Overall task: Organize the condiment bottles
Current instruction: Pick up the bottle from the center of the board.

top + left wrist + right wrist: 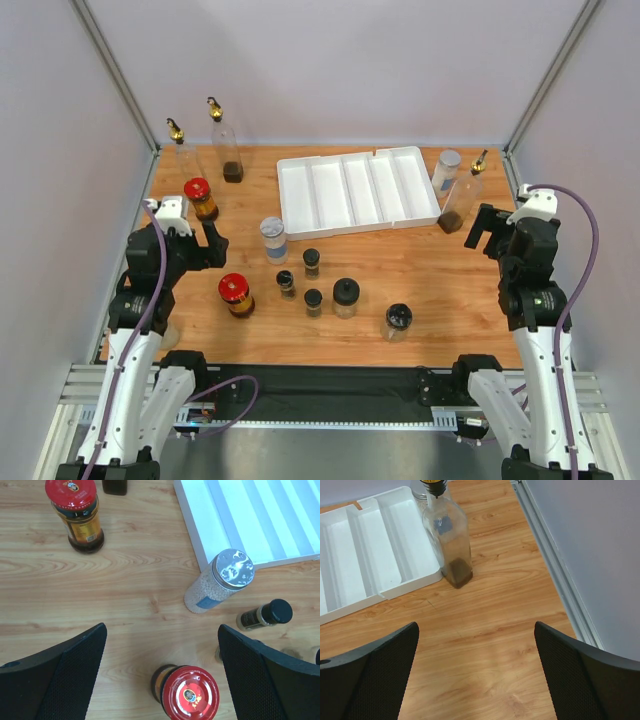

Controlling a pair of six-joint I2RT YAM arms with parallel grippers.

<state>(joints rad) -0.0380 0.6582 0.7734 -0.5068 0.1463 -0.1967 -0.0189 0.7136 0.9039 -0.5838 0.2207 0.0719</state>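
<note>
left gripper (pixel 161 635), right gripper (pixel 476 630) agape, empty | red-capped amber glass jar (pixel 189 696) — probably slick, weighty (breakable) | take body below cap

Overhead view; two downward wrist close-ups, tray (pixel 328 195) shared

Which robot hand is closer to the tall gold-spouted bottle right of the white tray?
Right. The right gripper hovers above the table, just short of the gold-spouted bottle. The left gripper is far across the table, by a red-capped jar.
</note>
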